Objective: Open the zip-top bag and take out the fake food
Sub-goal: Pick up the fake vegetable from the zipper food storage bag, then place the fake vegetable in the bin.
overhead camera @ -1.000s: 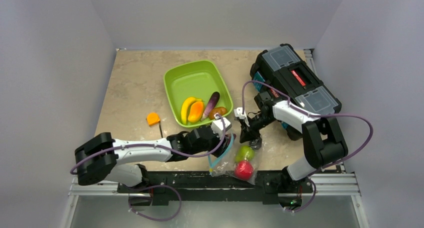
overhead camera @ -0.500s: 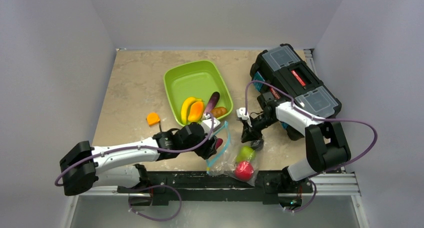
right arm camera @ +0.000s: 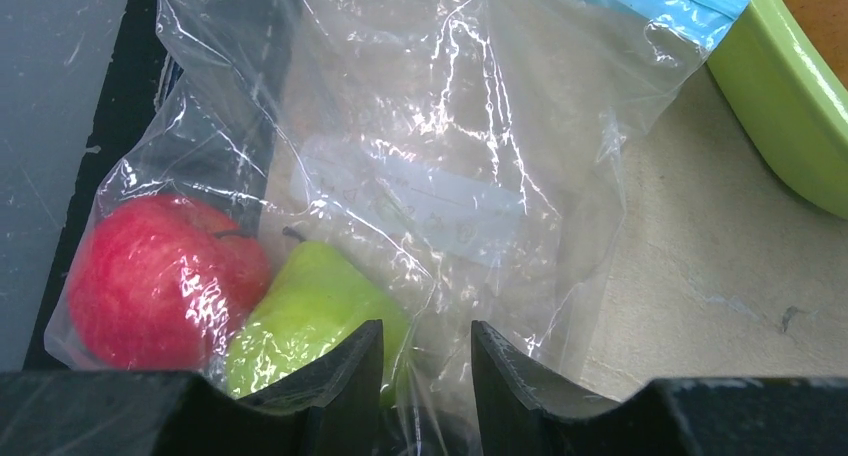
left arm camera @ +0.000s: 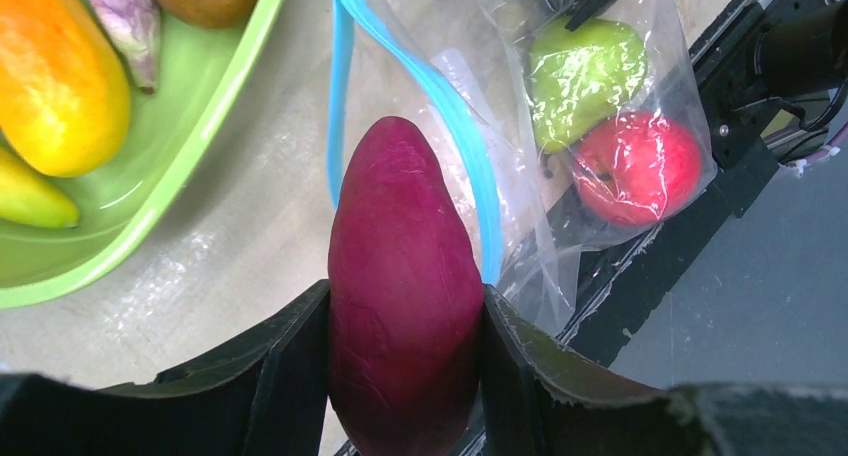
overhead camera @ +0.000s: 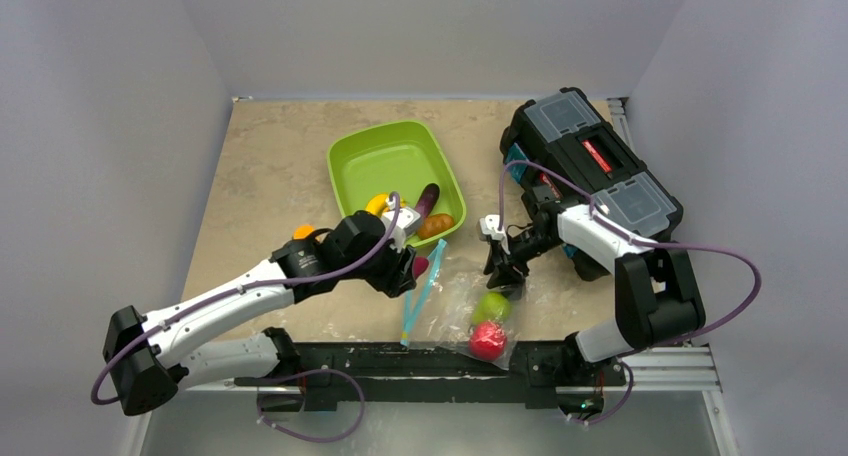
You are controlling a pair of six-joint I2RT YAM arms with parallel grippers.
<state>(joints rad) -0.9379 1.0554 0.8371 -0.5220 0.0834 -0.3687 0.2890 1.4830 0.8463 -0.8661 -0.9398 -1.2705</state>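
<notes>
Zip-top bag point(right arm camera: 430, 176) — crinkly clear film under right pincer point(right arm camera: 425, 341); left pincer point(left arm camera: 407, 321) clamps glossy maroon piece point(left arm camera: 400, 206).

Showed maroon piece point(left arm camera: 405, 296), red apple point(left arm camera: 635, 166), green pear point(left arm camera: 585, 71), clear bag point(right arm camera: 430, 126) with light-blue zip strip point(left arm camera: 472, 156), lime-green tray point(overhead camera: 390, 161), beige mottled tabletop point(overhead camera: 270, 166), black toolbox point(overhead camera: 590, 161).

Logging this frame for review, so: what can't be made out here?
Right gripper: whether it pinches the zip-top bag; right wrist view, crinkled glaring film hides contact.
Banana: top view, left arm covers most of it.
Maroon piece in left gripper: lower end lost between the fingers and bottom edge, left wrist view.
</notes>
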